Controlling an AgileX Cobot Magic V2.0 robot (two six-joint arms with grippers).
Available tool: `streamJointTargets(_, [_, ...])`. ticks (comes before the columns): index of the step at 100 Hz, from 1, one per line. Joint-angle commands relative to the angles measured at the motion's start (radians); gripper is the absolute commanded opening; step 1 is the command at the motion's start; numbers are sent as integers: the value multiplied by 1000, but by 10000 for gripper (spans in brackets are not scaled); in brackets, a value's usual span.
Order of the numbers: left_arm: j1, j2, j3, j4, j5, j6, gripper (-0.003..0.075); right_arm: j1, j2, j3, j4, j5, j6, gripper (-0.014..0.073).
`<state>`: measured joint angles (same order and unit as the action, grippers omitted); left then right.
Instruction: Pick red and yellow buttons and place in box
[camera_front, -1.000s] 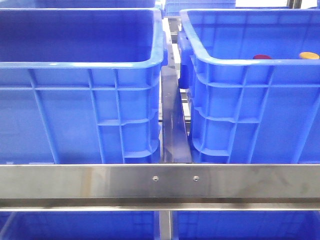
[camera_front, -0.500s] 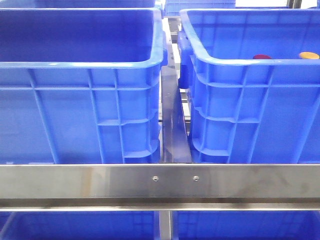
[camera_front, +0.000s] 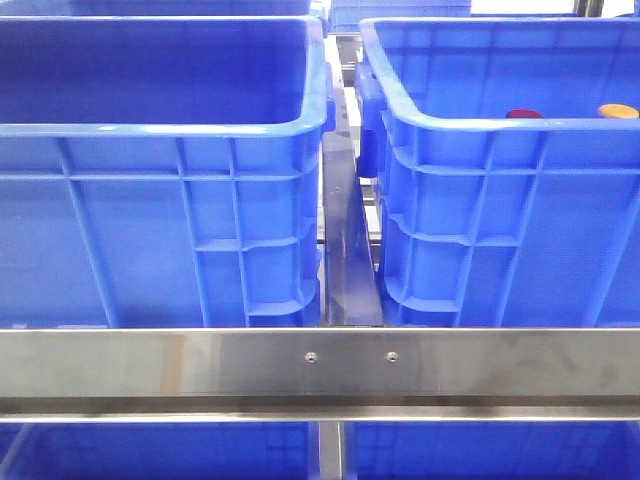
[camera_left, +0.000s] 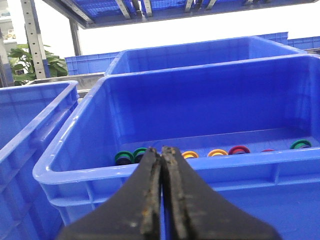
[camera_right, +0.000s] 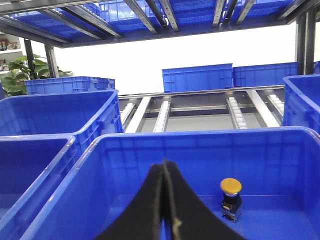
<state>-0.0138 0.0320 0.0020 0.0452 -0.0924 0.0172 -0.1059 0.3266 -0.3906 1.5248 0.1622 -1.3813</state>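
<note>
In the front view a dark red button (camera_front: 524, 114) and a yellow button (camera_front: 618, 111) peek over the near rim of the right-hand box (camera_front: 470, 124), which has a lighter, grooved inner wall. Neither gripper shows in that view. In the right wrist view my right gripper (camera_right: 165, 162) is shut and holds nothing. It hovers over the near side of a blue crate (camera_right: 60, 200) where a yellow button (camera_right: 230, 187) stands on a black body. My left gripper (camera_left: 163, 149) is shut and empty in front of another crate.
A second blue crate (camera_front: 160, 128) with a darker plain inner wall stands left of the box. A steel rail (camera_front: 320, 360) crosses in front of both. The crate (camera_left: 75, 172) in the left wrist view holds green (camera_left: 124, 157), orange (camera_left: 217, 152) and red (camera_left: 239, 149) rings.
</note>
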Motion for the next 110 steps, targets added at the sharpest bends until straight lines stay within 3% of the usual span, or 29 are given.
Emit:
streamJointTargets(1, [2, 11, 41, -8, -78, -1, -19, 3, 5, -25, 3, 6, -5, -67])
streamJointTargets(42, [2, 11, 41, -8, -78, -1, -19, 3, 5, -25, 2, -1, -3, -67])
streamJointTargets(50, [2, 11, 41, -8, -78, -1, -19, 3, 5, -25, -49, -9, 40, -67])
streamJointTargets(60, [2, 11, 41, -8, -78, -1, -19, 3, 5, -26, -252, -25, 230, -67])
streamJointTargets(91, [2, 11, 41, -8, -78, -1, -19, 3, -12, -26, -1174, -44, 1165, -67])
streamJointTargets(101, [2, 11, 41, -8, -78, -1, -19, 3, -35, -18, -1351, -48, 1341, -67])
streamJointTargets(110, [2, 11, 41, -8, -78, -1, -19, 3, -77, 15, -1423, -74, 1414, -67])
